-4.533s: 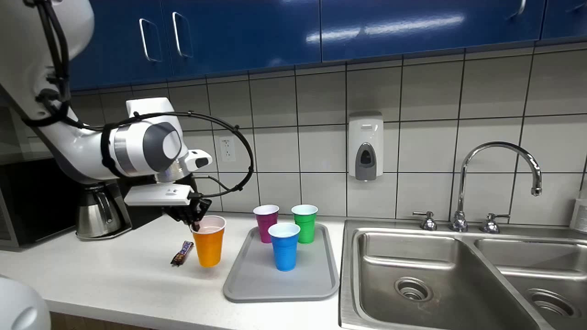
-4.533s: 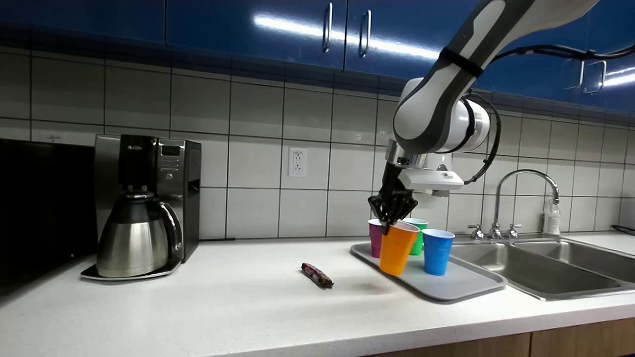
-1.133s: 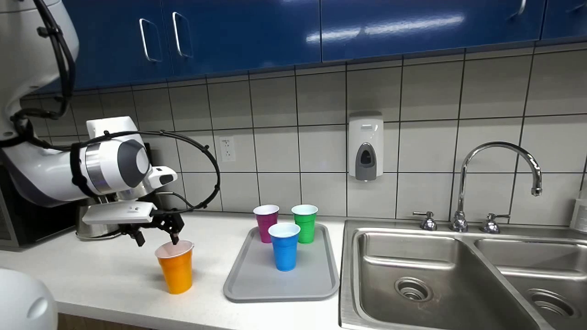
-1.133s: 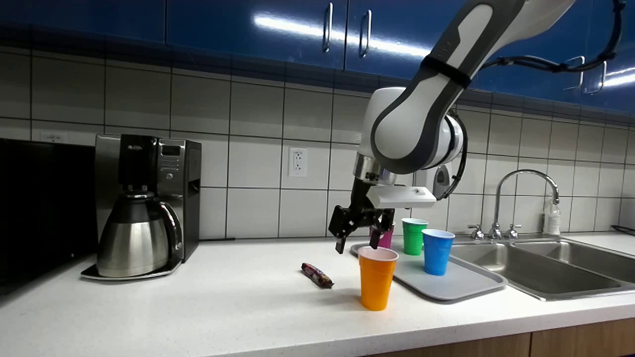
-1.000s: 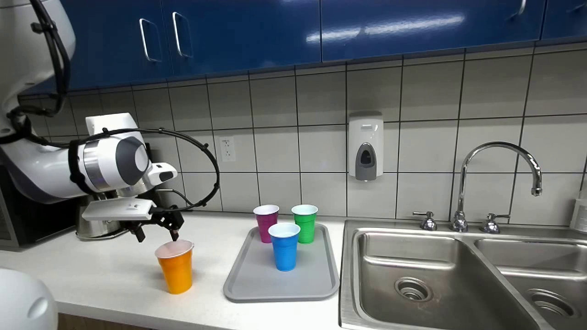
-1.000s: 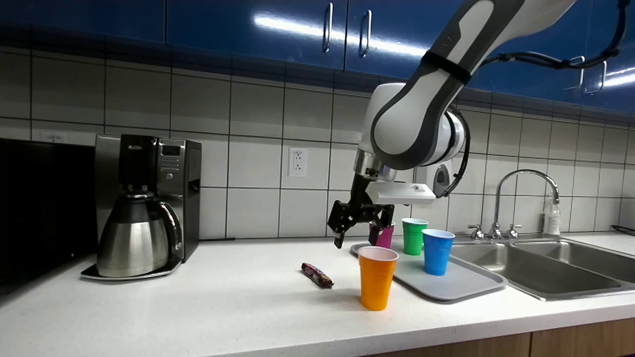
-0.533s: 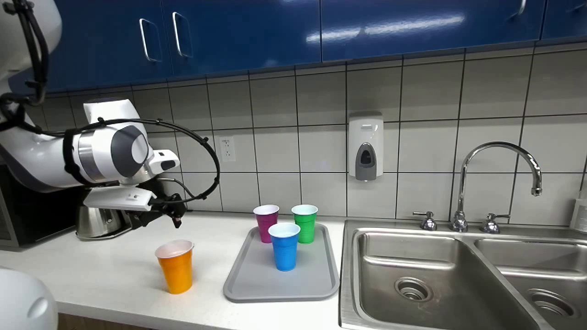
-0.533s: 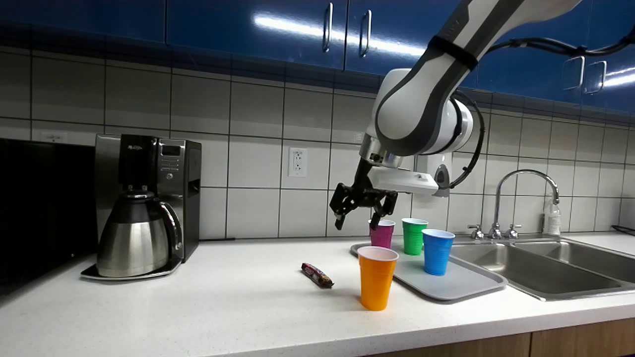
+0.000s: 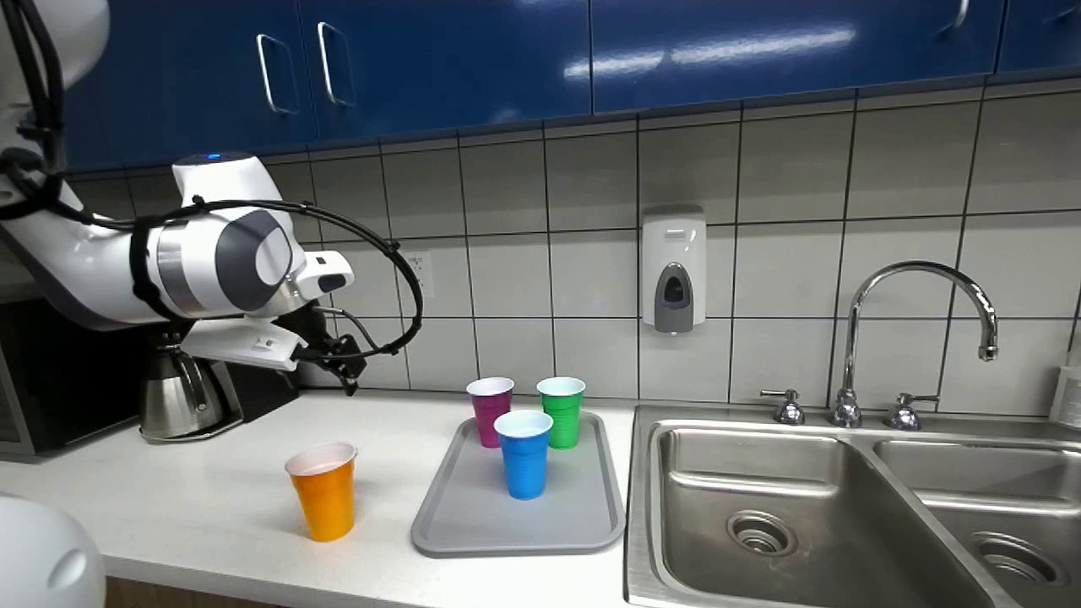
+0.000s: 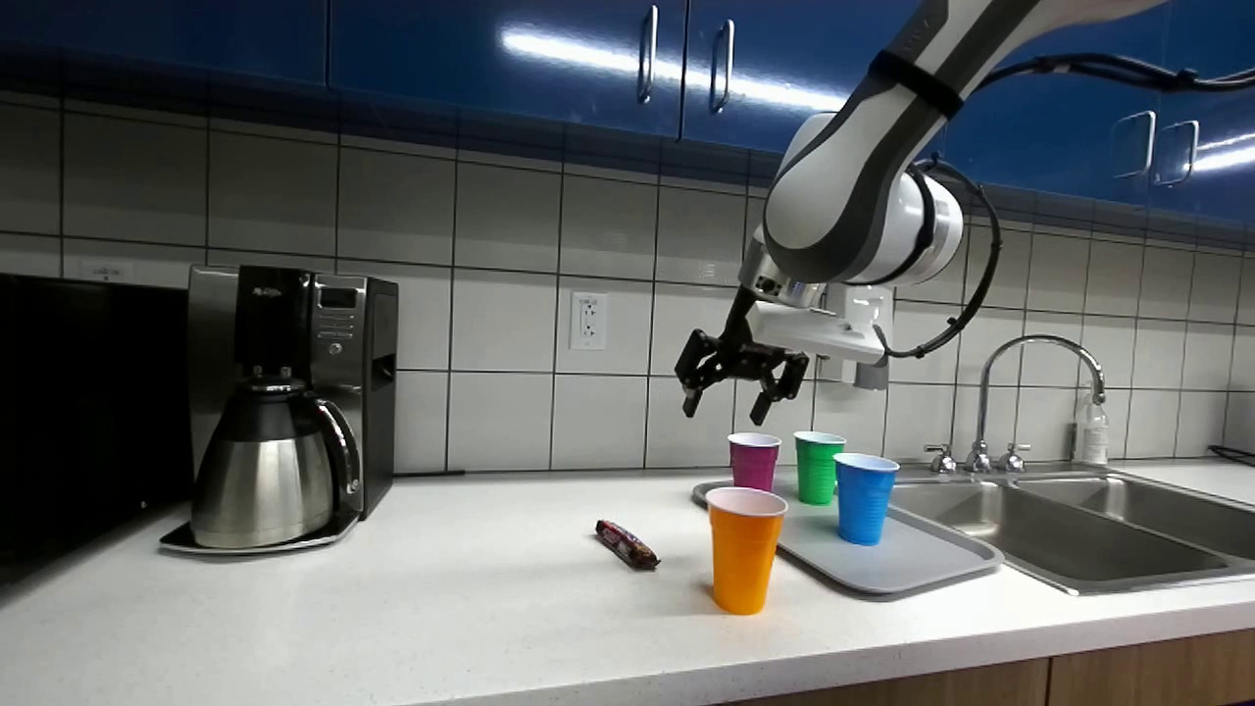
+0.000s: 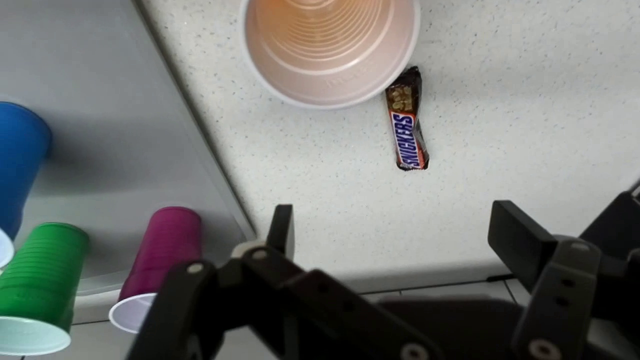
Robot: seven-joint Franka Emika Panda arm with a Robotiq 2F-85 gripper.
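Observation:
My gripper point(image 10: 726, 407) hangs in the air near the tiled wall, its jaws wide apart and nothing between them. An orange cup point(image 10: 745, 554) with a pale inside stands upright on the white counter, lower and nearer the counter's front edge, apart from the fingers. Beside that cup lies a Snickers bar point(image 11: 406, 122); in an exterior view the orange cup point(image 9: 325, 498) hides it. On a grey tray point(image 9: 574, 523) stand a blue cup point(image 9: 524, 460), a green cup point(image 9: 563, 418) and a purple cup point(image 9: 488, 414). In the wrist view the orange cup is cut off by the top edge.
A steel double sink point(image 9: 760, 507) with a curved faucet point(image 9: 916, 268) adjoins the tray's side. A coffee maker point(image 10: 377, 392) with its carafe point(image 10: 263, 490) stands at the opposite end. Blue cabinets point(image 10: 510, 78) hang above; a soap dispenser point(image 9: 673, 270) is on the wall.
Earlier the gripper held the orange cup above the counter; the cup now stands on the counter, released. Since then the open gripper has risen and drawn back toward the wall.

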